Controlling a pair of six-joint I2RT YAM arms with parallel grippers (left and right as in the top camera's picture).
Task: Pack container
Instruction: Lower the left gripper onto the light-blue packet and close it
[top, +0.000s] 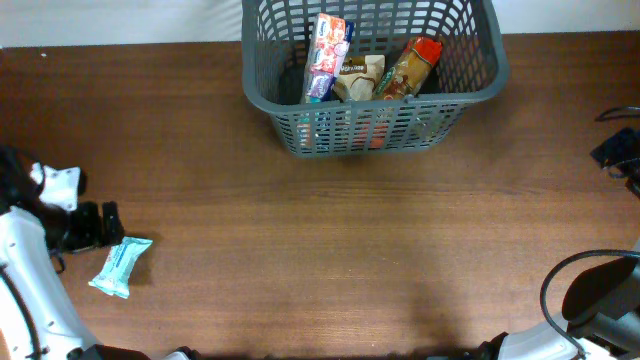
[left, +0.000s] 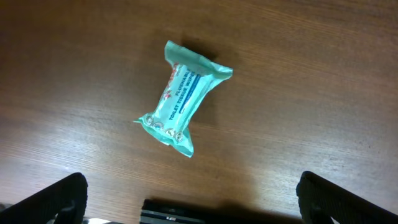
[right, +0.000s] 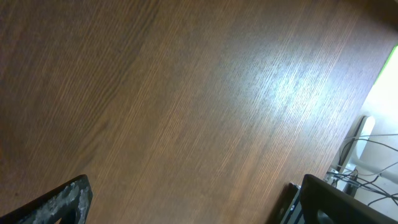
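Note:
The container (top: 300, 128), a dark grey slotted basket, stands at the table's far centre. Inside it lean a red and blue box (top: 327, 55), a beige packet (top: 358, 78) and an orange pouch with a red cap (top: 410, 68). A teal wipes packet (top: 121, 266) lies flat on the wood at the near left. My left gripper (top: 106, 224) hovers just beside it. In the left wrist view the packet (left: 182, 99) lies ahead of the left gripper (left: 193, 194), which is open and holds nothing. My right gripper (right: 198, 199) is open over bare wood.
The right arm's body (top: 600, 300) sits at the near right corner, with black cables (top: 615, 150) at the right edge. Beyond the table's edge in the right wrist view are more cables (right: 367, 155). Brown wood spans between the basket and both arms.

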